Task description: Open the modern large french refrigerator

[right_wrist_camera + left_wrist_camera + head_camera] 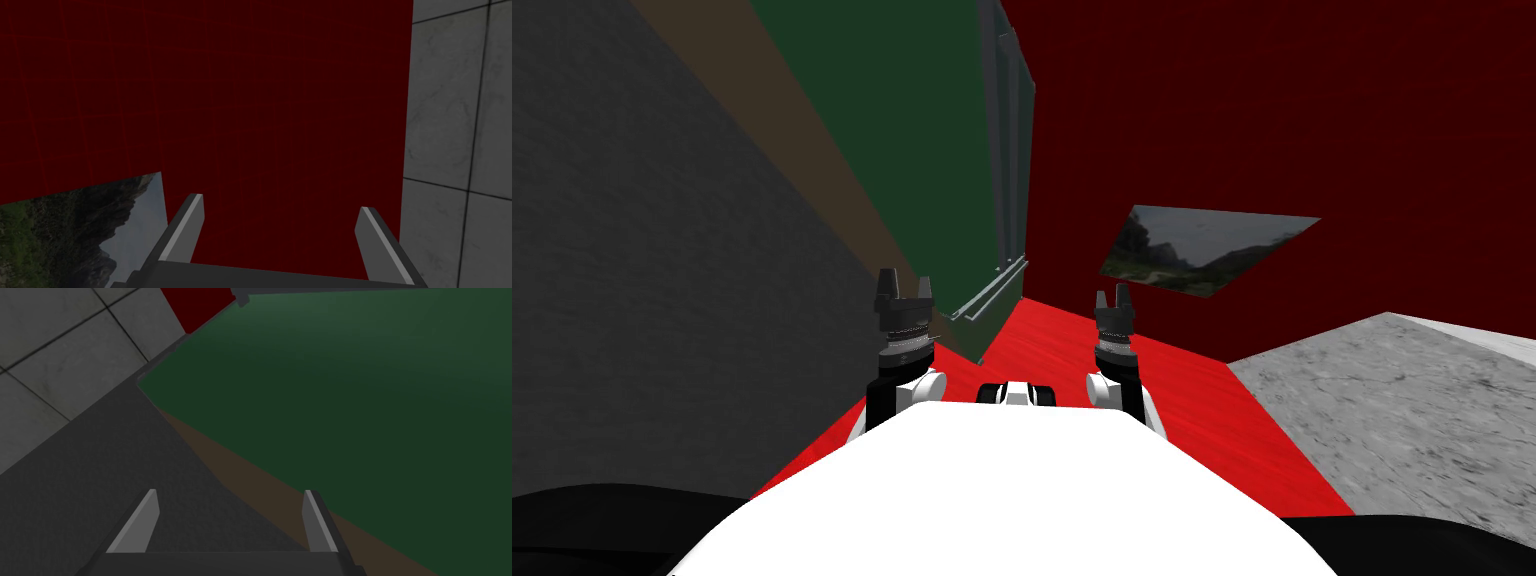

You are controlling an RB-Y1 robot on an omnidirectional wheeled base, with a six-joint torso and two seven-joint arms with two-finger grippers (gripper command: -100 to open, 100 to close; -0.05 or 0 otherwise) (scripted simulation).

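A landscape picture (1202, 250) hangs on the dark red wall (1292, 110), above the bright red floor (1122, 375). A pale grey mottled surface (1412, 430) lies at the right, and a dark grey panel (642, 260) stands at the left.

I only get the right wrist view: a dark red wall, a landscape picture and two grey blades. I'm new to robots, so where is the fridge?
Observer: The head view shows the refrigerator, dark green, ahead and to the robot's left.
Operator: Is a hand on it yet?
Observer: No. The left gripper is open and empty.
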